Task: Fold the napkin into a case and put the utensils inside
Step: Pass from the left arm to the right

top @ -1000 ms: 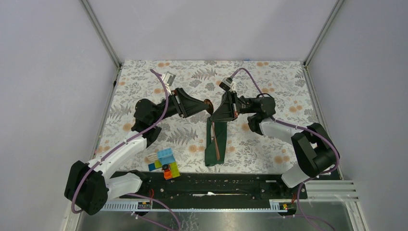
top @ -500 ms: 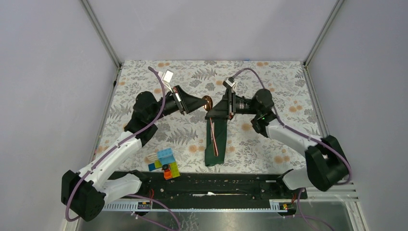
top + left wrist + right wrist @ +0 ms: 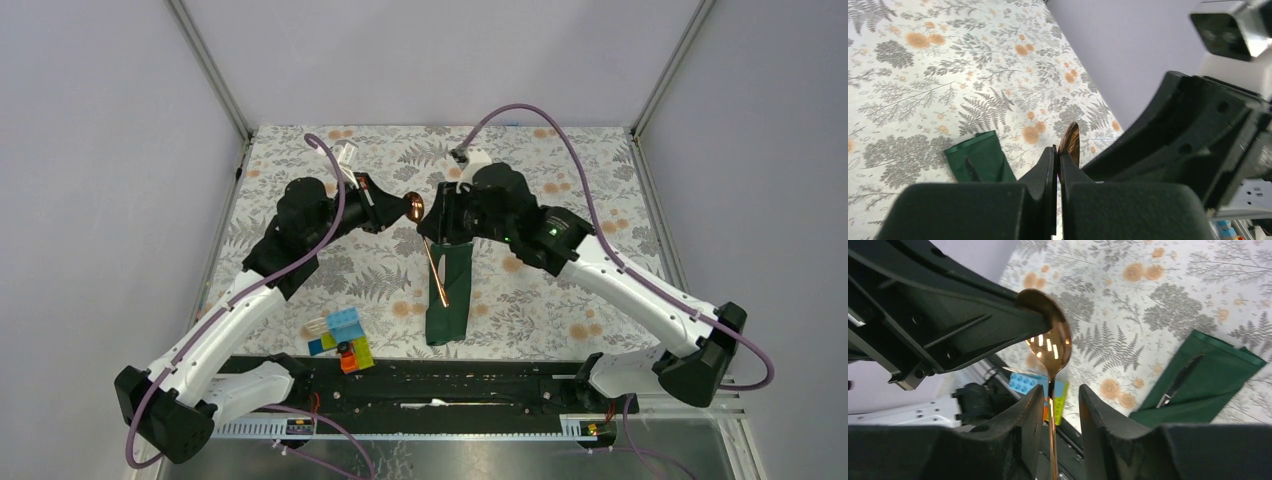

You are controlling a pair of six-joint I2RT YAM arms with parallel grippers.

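The table has a cover with grey leaves and orange flowers. A dark green napkin, folded long and thin, lies flat on it. One end sits just under the fingers of the right gripper, and the rest runs away from them. A small pile of colourful blocks sits on the table too, well apart from those fingers and from the fingers of the left gripper

no writing, label or number is readable (the table covering shows only floral print).
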